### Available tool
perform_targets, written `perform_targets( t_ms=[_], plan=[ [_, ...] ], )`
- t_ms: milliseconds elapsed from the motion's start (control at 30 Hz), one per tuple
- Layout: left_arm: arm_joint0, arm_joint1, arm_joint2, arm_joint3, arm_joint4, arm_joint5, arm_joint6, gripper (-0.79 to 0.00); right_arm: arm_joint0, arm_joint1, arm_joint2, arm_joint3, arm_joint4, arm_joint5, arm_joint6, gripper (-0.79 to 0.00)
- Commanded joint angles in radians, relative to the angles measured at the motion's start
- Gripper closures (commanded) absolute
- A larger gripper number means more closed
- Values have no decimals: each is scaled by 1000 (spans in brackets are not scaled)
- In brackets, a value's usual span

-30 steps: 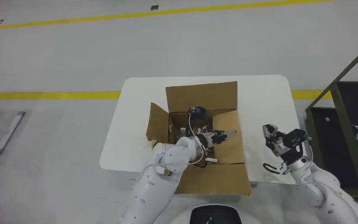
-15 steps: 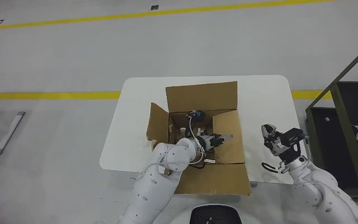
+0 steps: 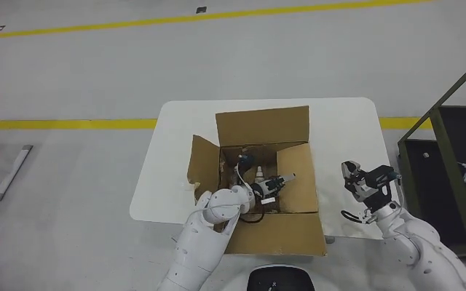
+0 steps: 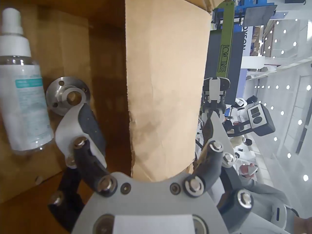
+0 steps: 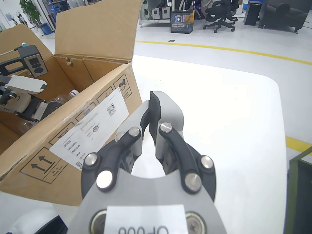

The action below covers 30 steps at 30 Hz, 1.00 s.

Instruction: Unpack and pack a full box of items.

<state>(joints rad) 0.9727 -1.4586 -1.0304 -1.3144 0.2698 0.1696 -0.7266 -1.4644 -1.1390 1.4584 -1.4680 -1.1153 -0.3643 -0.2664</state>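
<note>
Left gripper (image 4: 141,115) is down at the cardboard box (image 3: 262,125), fingers spread wide, and the box's side flap (image 4: 165,74) stands right in the gap between them. One finger (image 4: 78,120) sits inside the box, the other (image 4: 214,132) outside the flap; neither is pressing the cardboard as far as the wrist view shows.

Just past that inner fingertip lies a round metal flange (image 4: 65,96), bolt holes showing, flat on the box floor. Beside the flange lies a clear spray bottle (image 4: 22,86) with a white cap and a pale label, close to the flange.

From above, the box sits open near the middle of the white table (image 3: 349,124), its back flap upright and its near flap folded out toward the robot.

Over to the right gripper (image 5: 152,113): pads pressed together, nothing between them. It hangs over bare tabletop just beside the box's outer wall, clear of the cardboard. That wall carries a white shipping label (image 5: 90,127) and printed handling arrows.
</note>
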Motion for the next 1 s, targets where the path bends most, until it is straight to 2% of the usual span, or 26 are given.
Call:
perform_targets(
  t_ms=[0,233,600,733,767,833,867,933,967],
  plan=[
    [-8,-4,6,19,-34,2,-7,-785,0,-1,-1,5,2,0,8,0],
    [-29,-11,15,47,-108,4,-20,-785,13,-7,-24,27,8,2,24,0],
    [-24,-9,17,-3,-165,-31,-47,-785,18,-10,-12,19,17,11,-1,0],
    [-25,-9,20,-23,-193,-34,-60,-785,11,-11,9,10,80,10,-3,-3],
    [-25,-9,18,-31,-205,-37,-59,-785,11,-11,16,6,91,12,0,-46],
    [-28,-9,18,-47,-213,-41,-60,-785,10,-11,28,-8,105,16,8,-280],
    [-29,-9,17,-55,-220,-42,-59,-785,6,-11,34,-15,118,15,12,-332],
    [-34,-9,20,-76,-229,-43,-62,-785,-3,-11,49,-32,151,15,21,-376],
    [-38,-9,24,-84,-228,-43,-65,-785,-9,-11,57,-42,172,14,27,-560]
  ],
)
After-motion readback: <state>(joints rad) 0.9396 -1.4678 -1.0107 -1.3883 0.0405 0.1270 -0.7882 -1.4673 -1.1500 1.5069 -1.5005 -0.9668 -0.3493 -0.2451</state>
